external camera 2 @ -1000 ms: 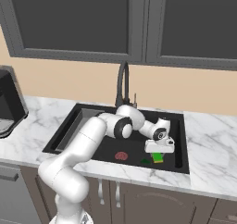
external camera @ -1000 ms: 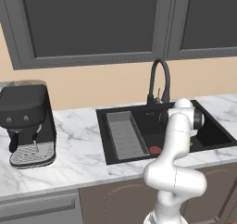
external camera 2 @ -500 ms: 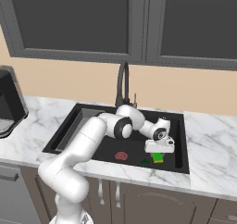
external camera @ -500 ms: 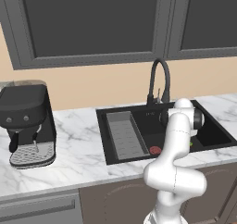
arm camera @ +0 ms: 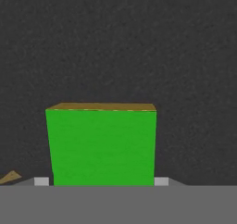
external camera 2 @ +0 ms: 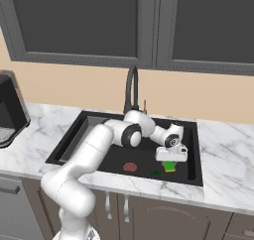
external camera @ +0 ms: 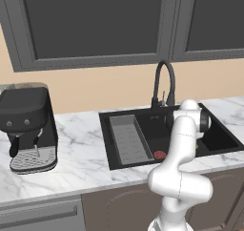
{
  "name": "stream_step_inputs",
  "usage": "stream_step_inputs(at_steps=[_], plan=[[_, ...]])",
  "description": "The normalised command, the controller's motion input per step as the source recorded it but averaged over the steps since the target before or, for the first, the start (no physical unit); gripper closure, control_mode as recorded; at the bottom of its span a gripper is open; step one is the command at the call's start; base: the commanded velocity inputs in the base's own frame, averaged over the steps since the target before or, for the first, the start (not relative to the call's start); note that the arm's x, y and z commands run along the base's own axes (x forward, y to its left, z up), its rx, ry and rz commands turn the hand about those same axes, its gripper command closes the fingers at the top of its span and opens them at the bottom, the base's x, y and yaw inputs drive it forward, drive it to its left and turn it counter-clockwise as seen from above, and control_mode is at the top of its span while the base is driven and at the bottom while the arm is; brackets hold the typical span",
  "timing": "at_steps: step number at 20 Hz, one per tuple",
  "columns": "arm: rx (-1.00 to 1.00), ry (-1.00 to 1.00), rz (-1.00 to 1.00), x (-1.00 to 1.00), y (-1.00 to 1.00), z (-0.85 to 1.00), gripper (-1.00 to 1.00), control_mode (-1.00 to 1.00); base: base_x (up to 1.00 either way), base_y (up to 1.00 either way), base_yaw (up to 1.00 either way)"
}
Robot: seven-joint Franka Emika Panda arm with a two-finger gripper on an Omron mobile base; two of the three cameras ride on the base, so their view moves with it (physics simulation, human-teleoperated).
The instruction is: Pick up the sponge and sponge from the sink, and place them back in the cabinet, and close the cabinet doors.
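The sponge [arm camera: 102, 144] lay low in the right part of the sink [external camera 2: 144, 158], close to the front wall, with its bright green face turned to the hand camera and a thin yellow layer showing along its far edge. It sat between the two pale finger pads [arm camera: 41, 181]. Its right side met the right pad, and only a narrow gap showed at the left one, so the jaws seemed to be closed narrowly on the sponge, gripping it across its width. I judged that it was held this way because the flat block offers two parallel sides, and a grip across them keeps it from turning when it is lifted. Whether it was already raised off the basin floor, I could not tell.

In the right base view the white arm [external camera 2: 94, 152] reached from the front over the rim and bent down into the basin. This was probably needed because the sponge lay deep below the table [external camera 2: 225, 150].

By count there was one sponge that I could be sure of. Just beside it, toward the drain, was one small dark green patch [external camera 2: 156, 172]. It could have been the second sponge or only a shadow. There was also one red drain disc [external camera 2: 130, 167], one grey ribbed tray [external camera: 127, 140], one black arched faucet [external camera 2: 131, 88], one coffee machine [external camera: 29, 125] on the table well apart to the left, and two dark glass-fronted cupboard doors [external camera 2: 79, 21] above.
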Motion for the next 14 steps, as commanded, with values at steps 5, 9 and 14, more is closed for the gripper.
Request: stream_step_inputs(at_steps=[5,9,14], plan=[[0.0,0.0,0.0,-0.05,0.0,0.31,1.0,-1.0,0.0,0.0,0.0],[0.0,0.0,0.0,-0.12,0.0,0.3,1.0,-1.0,0.0,0.0,0.0],[0.0,0.0,0.0,-0.27,0.01,0.27,1.0,-1.0,0.0,0.0,0.0]])
